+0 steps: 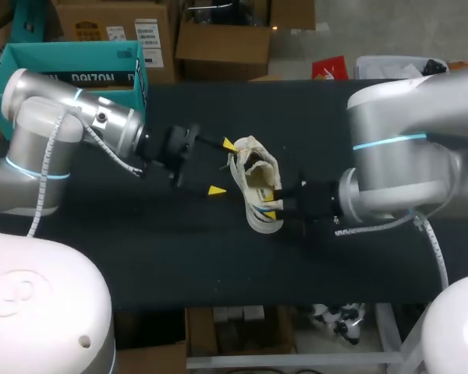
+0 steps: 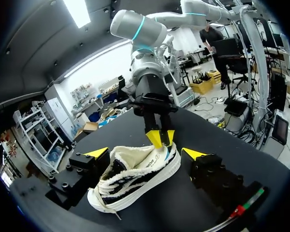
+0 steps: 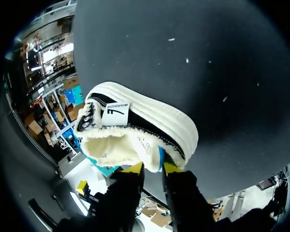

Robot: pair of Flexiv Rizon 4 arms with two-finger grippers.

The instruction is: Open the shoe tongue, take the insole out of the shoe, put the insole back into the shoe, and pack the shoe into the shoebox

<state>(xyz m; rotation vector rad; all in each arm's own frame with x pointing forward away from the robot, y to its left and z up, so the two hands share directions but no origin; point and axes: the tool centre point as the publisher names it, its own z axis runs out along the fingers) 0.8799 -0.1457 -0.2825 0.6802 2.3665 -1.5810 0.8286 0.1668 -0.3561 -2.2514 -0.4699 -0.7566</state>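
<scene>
My right gripper (image 3: pixel 152 167) was nearest to me, its yellow tips still apart, closing around the padded heel collar of the shoe (image 3: pixel 135 121), one tip inside the opening and one outside. The shoe lay on the black table (image 1: pixel 179 257) near the middle, toe pointing away from that gripper, its fleecy lining open to view. I could not tell whether the insole was inside.

Across from it, my left gripper (image 1: pixel 223 167) had its fingers spread wide, both on the shoe's left side, one near the toe end and one farther back. Neither one touched it. The shoebox (image 1: pixel 78 76) sat well apart, at the far left corner behind my left arm.

I judged the right gripper's coming hold the weak point: a narrow pinch on soft padding, so any pull from the left side could drag the collar out of it. Closing the left fingers off-centre could twist the shoe or roll it onto its side. The two grippers also stood on opposite sides of the shoe, so reaching deeper with the left risked knocking them together. Any carry to the box would have to pass my left arm.
</scene>
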